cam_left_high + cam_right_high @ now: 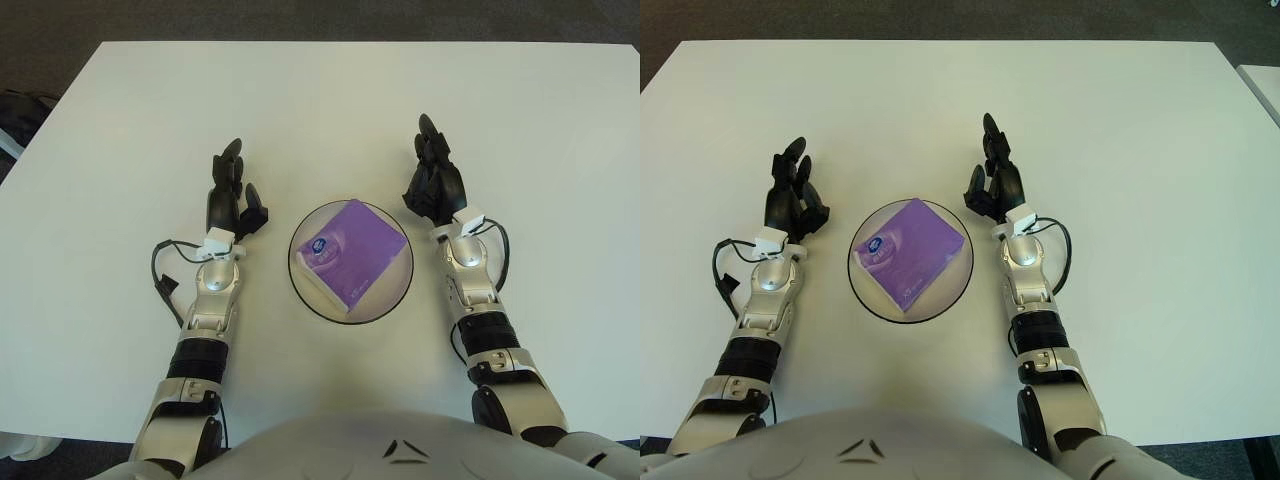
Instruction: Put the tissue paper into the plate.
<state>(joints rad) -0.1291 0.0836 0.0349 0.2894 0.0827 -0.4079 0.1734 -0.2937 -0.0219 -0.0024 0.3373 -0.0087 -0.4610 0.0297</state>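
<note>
The purple tissue pack [352,254] lies flat inside the plate [303,295] at the centre of the white desk [320,100]. The pack sits turned diagonally, with one corner toward the far edge of the desk and its long axis running from near left to far right; its round label faces up at the left corner. The left robot hand [232,193] is beside the plate on its left, fingers loosely extended, holding nothing. The right robot hand [433,180] is near the plate's right rim, fingers extended, also empty.
</note>
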